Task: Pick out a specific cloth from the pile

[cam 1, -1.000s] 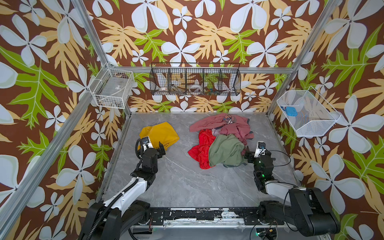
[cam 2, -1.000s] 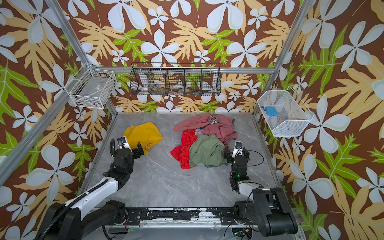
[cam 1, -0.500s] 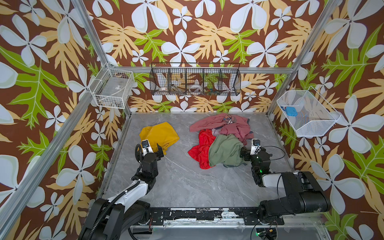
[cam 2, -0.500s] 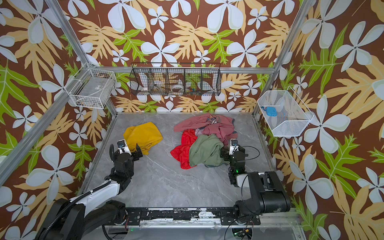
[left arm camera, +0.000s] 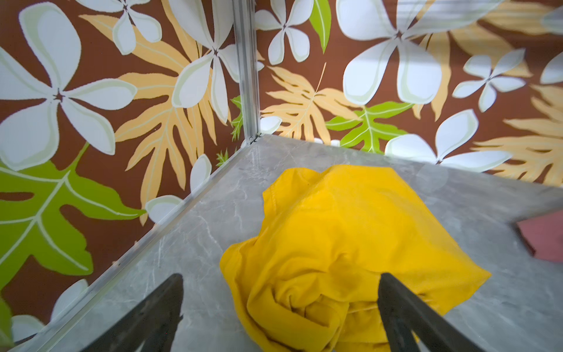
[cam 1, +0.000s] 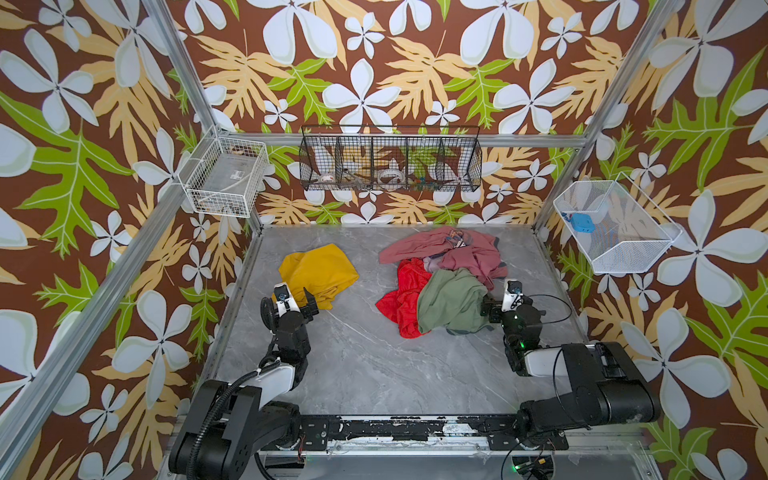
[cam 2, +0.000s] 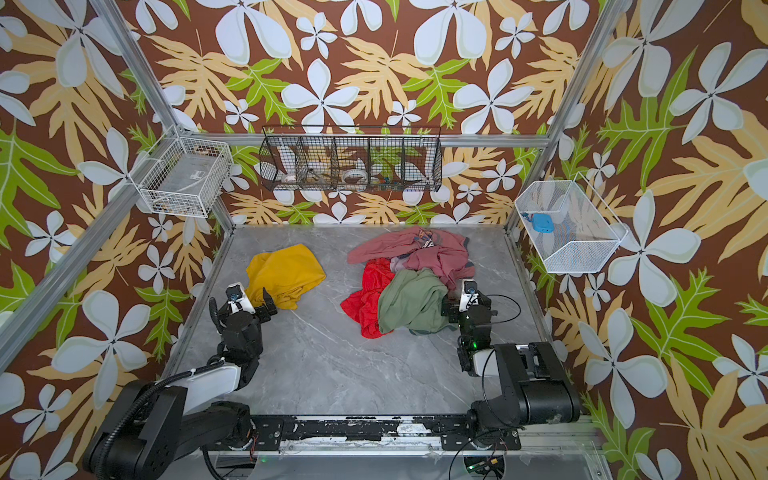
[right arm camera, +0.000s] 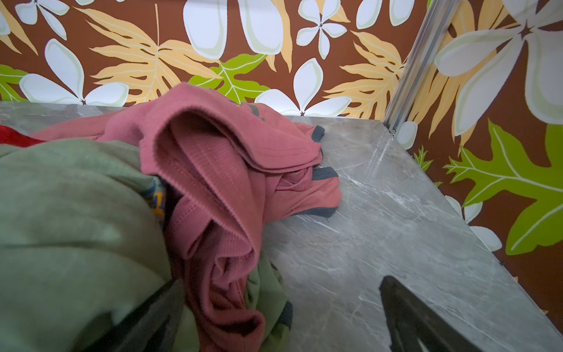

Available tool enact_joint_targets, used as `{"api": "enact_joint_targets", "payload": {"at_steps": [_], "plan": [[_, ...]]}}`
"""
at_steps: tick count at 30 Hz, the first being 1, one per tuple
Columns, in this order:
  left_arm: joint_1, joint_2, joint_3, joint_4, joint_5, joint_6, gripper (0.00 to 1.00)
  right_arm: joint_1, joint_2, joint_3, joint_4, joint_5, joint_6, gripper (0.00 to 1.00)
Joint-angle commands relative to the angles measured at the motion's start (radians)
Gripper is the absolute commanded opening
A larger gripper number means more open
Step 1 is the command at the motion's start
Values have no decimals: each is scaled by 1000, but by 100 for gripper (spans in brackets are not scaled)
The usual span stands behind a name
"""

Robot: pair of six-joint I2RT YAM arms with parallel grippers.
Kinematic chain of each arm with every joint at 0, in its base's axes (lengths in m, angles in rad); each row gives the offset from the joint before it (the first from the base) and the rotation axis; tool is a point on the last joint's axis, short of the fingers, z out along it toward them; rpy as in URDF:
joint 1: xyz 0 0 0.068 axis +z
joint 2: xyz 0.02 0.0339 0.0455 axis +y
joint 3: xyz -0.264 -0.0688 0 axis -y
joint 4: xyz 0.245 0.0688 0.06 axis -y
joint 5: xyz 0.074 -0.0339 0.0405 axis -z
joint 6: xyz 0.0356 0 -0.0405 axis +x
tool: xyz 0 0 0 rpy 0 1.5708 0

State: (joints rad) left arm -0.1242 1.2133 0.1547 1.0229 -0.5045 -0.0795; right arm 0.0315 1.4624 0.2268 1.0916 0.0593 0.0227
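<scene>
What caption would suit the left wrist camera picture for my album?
Open left claw facing a crumpled yellow cloth on the grey table.

Four cloths are lying on one counter (cam 1: 365, 365): one yellow cloth (cam 1: 318, 270) is sitting alone, and one pile (cam 1: 465, 266) is showing three, one pink cloth (cam 1: 419, 247), one red cloth (cam 1: 405, 291) and one green cloth (cam 1: 449, 301). Three wire baskets are hanging: a white basket (cam 1: 224, 176), a black basket (cam 1: 390, 160) and another white basket (cam 1: 615, 232). Two end effectors are showing: left end effector (left arm camera: 280, 276), right end effector (right arm camera: 282, 281).
</scene>
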Motion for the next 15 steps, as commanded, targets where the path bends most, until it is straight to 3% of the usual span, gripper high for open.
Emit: {"api": "enact_joint_targets", "payload": {"at_steps": [1,3,5,7,9,12,15], "plan": [[18,75,-53,239,114,-32,100,-1,1,5,22,2,8,100],[18,188,-81,439,110,-5,100,-1,1,5,21,3,9,99],[18,107,-39,228,133,-27,100,-3,0,5,21,1,9,100],[18,160,-39,307,121,-19,100,-4,0,5,21,1,8,100],[17,139,-5,205,112,-24,100,-3,1,5,21,1,9,100],[17,167,-21,282,110,-10,100,-3,0,5,20,1,10,100],[17,153,-12,240,118,-15,100,-3,1,5,20,1,9,99]]}}
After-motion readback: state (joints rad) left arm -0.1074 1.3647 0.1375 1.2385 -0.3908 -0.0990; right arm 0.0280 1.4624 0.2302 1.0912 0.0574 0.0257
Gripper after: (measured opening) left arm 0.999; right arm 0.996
